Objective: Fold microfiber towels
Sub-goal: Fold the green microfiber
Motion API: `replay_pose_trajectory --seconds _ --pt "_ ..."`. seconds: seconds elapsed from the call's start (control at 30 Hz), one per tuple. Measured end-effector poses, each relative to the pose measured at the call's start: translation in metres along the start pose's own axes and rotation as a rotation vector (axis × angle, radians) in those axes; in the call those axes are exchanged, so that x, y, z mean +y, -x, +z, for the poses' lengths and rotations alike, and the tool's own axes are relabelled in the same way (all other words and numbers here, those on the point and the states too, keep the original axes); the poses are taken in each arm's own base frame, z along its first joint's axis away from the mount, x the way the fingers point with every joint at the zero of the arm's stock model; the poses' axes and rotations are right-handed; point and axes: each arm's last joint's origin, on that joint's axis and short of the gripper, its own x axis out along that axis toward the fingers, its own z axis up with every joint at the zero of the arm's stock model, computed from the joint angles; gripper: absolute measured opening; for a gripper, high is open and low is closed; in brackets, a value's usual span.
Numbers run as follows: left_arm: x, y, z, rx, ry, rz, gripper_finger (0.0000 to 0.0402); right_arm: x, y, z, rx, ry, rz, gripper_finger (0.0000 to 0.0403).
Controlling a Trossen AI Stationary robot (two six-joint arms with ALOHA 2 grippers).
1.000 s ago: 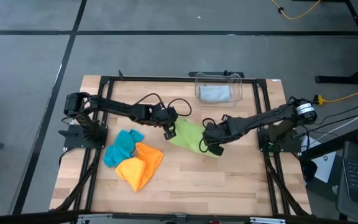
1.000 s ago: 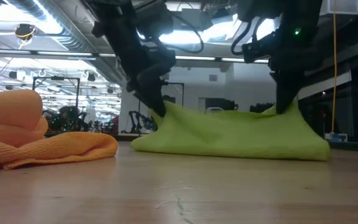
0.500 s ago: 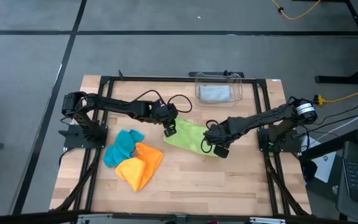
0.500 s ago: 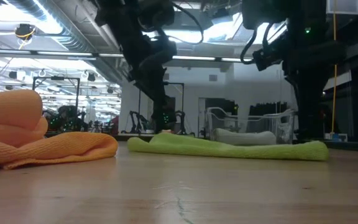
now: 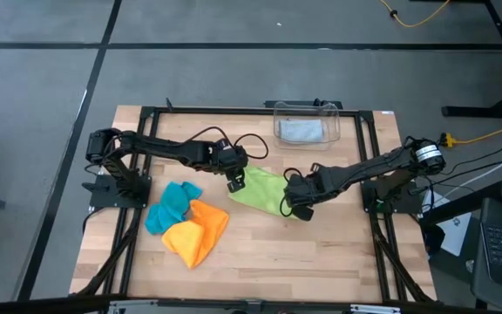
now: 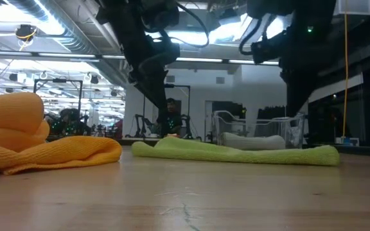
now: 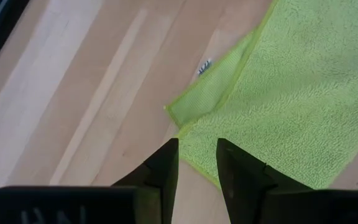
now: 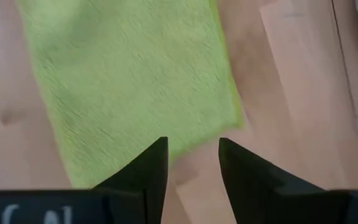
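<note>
Table (image 5: 321,262): light wooden top inside a dark frame, seen from above.

Left arm reaches in from 9 o'clock, right arm from 3 o'clock; both end near table centre.

Green towel (image 5: 266,192): lies flat at the centre of the table, folded into an elongated strip. In the high view its long axis runs from about 10 o'clock to 4 o'clock, one end pointing at each gripper. The low view shows it flat (image 6: 236,153), nothing lifting it. One loose corner (image 7: 194,102) sticks out from under the top layer at the left gripper's end.

Orange towel (image 5: 197,232): crumpled heap at about 8 o'clock from the green one, well apart from both grippers. Teal towel (image 5: 171,206) bunched against its 10 o'clock side, touching it.

Clear bin (image 5: 307,122) at the table's 12 o'clock edge, with a grey towel (image 5: 301,131) inside.

Left gripper (image 5: 236,182): over the green towel's 10 o'clock end. Fingers (image 7: 160,171) parted with a narrow gap, nothing between them; the towel's edge lies just beyond the tips.

Right gripper (image 5: 296,206): over the 4 o'clock end. Fingers (image 8: 148,168) likewise apart and empty; the towel's short edge (image 8: 135,81) lies just ahead of the tips, bare wood showing in the gap.
</note>
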Motion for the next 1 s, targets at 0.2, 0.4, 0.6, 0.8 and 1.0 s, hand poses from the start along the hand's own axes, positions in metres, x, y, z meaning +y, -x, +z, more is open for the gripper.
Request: replay_pose_trajectory --seconds 0.2,0.4,0.6,0.8,1.0 --pt "0.0 0.0 0.0 -0.005 0.002 -0.002 0.01 0.002 0.0 0.002 -0.023 0.068 0.016 0.0146" --pt "0.0 0.0 0.002 -0.015 0.005 -0.003 0.0099 0.003 0.0 0.0 -0.011 0.061 0.018 0.0146" --pt "0.006 -0.001 0.003 -0.028 0.016 0.071 0.0099 -0.014 0.008 -0.007 0.002 -0.009 -0.136 0.0145" --pt "0.009 -0.002 0.003 -0.026 0.022 0.08 0.0099 -0.06 0.045 -0.025 -0.039 -0.178 -0.301 0.0145" --pt "0.009 -0.002 0.004 -0.034 0.023 0.092 0.0099 -0.093 0.055 -0.057 -0.196 -0.34 -0.174 0.0146"
